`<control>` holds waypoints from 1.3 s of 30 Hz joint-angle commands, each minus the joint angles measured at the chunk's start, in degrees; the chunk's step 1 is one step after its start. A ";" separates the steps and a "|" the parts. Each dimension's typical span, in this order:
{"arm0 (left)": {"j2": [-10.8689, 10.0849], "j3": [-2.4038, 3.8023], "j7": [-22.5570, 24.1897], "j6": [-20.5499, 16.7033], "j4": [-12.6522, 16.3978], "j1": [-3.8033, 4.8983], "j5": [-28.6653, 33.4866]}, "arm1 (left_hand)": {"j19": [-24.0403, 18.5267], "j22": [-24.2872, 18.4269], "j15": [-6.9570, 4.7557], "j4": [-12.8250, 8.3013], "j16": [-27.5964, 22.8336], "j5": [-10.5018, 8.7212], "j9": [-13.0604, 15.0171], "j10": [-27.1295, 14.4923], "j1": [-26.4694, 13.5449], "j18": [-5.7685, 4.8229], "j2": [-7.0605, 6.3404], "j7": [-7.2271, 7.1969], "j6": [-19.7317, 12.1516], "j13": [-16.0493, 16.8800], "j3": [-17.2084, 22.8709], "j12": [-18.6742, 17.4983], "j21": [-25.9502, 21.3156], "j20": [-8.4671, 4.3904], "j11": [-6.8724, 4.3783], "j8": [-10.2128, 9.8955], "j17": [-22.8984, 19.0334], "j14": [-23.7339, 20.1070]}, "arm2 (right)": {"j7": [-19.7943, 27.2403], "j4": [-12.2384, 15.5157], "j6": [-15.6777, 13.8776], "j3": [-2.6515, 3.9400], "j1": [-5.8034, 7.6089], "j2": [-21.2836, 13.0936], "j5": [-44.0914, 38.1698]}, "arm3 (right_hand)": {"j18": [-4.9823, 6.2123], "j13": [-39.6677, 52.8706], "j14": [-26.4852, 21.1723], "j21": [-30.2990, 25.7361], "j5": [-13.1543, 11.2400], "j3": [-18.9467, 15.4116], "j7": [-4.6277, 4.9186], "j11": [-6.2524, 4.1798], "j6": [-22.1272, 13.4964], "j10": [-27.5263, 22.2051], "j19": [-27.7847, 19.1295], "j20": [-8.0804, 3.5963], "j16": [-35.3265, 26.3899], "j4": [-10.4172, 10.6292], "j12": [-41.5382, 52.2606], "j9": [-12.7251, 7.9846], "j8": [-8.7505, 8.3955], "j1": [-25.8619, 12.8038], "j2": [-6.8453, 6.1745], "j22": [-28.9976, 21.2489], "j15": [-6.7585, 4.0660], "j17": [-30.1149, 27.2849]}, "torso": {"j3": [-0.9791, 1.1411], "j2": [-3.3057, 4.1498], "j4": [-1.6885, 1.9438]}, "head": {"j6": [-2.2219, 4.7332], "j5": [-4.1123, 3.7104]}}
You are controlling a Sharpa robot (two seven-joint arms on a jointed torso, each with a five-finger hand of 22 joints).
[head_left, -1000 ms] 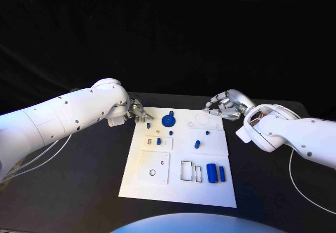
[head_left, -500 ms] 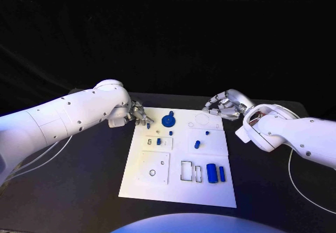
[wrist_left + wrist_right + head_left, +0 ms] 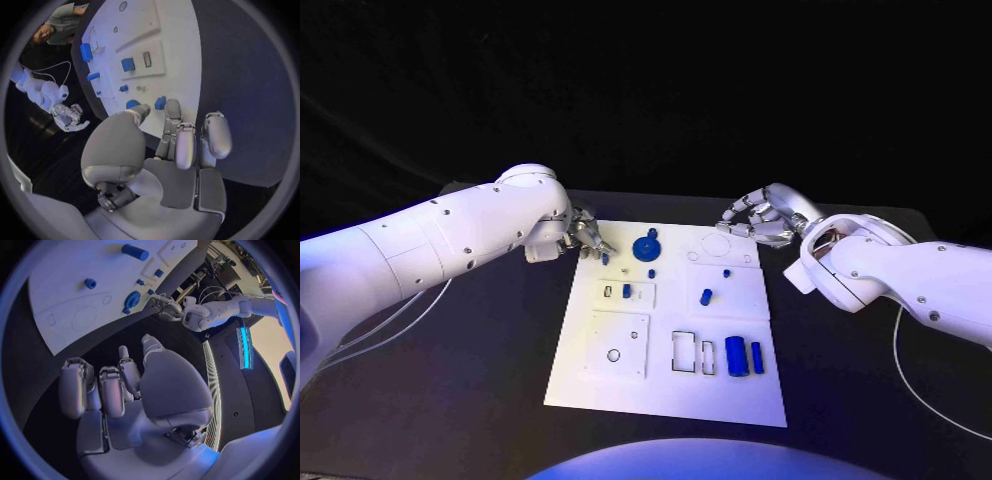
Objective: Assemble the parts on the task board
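Observation:
The white task board (image 3: 668, 395) lies in the middle of the black table. A round blue gear-like part (image 3: 646, 246) sits near its far edge, and a small blue part (image 3: 604, 258) lies at the far left corner. My left hand (image 3: 584, 238) hovers at that corner with its fingers apart and holds nothing. In the left wrist view its fingertips (image 3: 172, 107) reach to just short of the small blue part (image 3: 160, 102). My right hand (image 3: 759, 222) hangs over the board's far right corner, fingers curled in and holding nothing.
Two blue cylinders (image 3: 744, 357) stand side by side near the board's front right, beside a rectangular slot (image 3: 687, 352). Small blue pegs (image 3: 707, 296) dot the board's middle. White cables (image 3: 387, 320) trail over the table on the near side of both arms.
My left hand has edged slightly toward the small blue part at the board's far left corner. The right hand and the parts have stayed put.

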 commanded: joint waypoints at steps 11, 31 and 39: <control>0.60 -0.08 0.66 -0.09 -0.56 -0.08 1.20 | -0.28 0.09 -0.51 -0.11 -0.38 0.14 0.22 -0.18 3.67 0.79 1.21 -0.40 -0.30 -0.33 1.44 -0.38 -0.22 -0.40 -0.51 0.86 5.34 2.99 | -0.03 -0.09 0.81 0.00 -0.12 0.21 -0.22 | 0.99 -0.03 4.05 -0.22 -0.08 -0.32 0.06 0.06 -0.51 -0.47 -0.35 0.05 -0.40 -0.05 -0.22 -0.10 0.46 -0.54 0.05 7.54 -0.25 6.78 | 0.01 -0.01 0.01 | -0.11 -0.07; 0.97 -0.28 -0.18 -2.67 -1.15 -0.18 2.01 | 0.17 0.92 -1.21 -1.64 -0.15 0.04 2.00 0.44 14.61 0.66 2.99 -1.17 -1.30 -1.29 10.63 -0.67 0.06 -0.88 -1.30 4.84 5.83 3.23 | -0.05 -0.10 0.98 0.00 -0.17 0.30 -0.27 | 1.01 0.06 4.01 -0.33 0.02 -0.33 0.06 0.05 -0.52 -0.39 -0.40 0.05 -0.47 -0.05 -0.14 -0.11 0.53 -0.61 0.25 7.49 -0.25 6.61 | 0.00 -0.01 -0.04 | -0.21 -0.07; 0.42 -0.22 0.29 -4.49 -0.91 -0.24 4.96 | 0.38 1.33 -1.30 -3.01 -0.09 0.05 3.97 1.22 14.29 0.60 0.86 -1.26 -2.86 -0.66 18.54 0.35 0.25 -1.00 -1.38 8.78 5.98 3.31 | -0.11 -0.09 1.20 0.00 -0.20 0.30 -0.36 | 1.01 0.11 4.02 -0.32 0.04 -0.34 0.05 0.04 -0.52 -0.34 -0.38 0.05 -0.46 -0.05 -0.09 -0.11 0.56 -0.63 0.29 7.50 -0.26 6.65 | 0.07 -0.10 0.04 | -0.27 -0.04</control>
